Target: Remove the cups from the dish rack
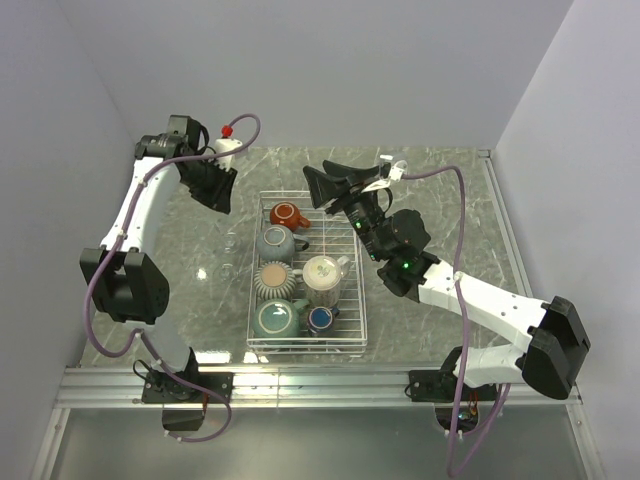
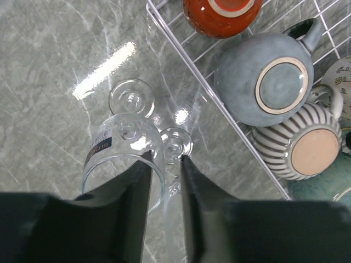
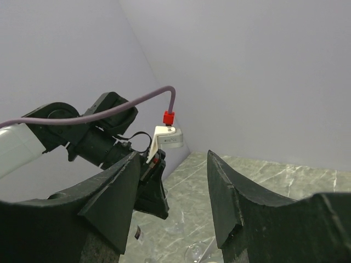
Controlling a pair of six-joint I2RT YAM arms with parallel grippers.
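The left gripper (image 2: 166, 159) hangs well above the table (image 2: 44, 82), just outside the left side of the dish rack (image 2: 181, 52). Its dark fingers (image 2: 137, 203) stand close, with only a narrow slot between them. The rim of a clear stemmed glass (image 2: 118, 150) runs up into that slot, but I cannot tell whether the pads pinch it. This glass carries a small dark label (image 2: 101, 147) with pale writing too fine to read. A second glass (image 2: 175, 145) stands just beside it, its round foot showing at the fingertips. Both glasses are on the table, outside the rack.

Inside the rack, nearest the left wrist, a red-brown mug (image 2: 222, 13), a grey-teal mug (image 2: 263, 76) and a ribbed beige cup (image 2: 301, 145) turn their bases to the camera. From above, a white mug (image 1: 322, 275), a second grey-teal mug (image 1: 275, 318) and a small dark-blue cup (image 1: 320, 318) also sit in the rack. The white mug bears a dark printed pattern with no legible words.

The right gripper (image 1: 345, 180) is raised over the rack's far right corner. Its fingers are spread wide with nothing between them.
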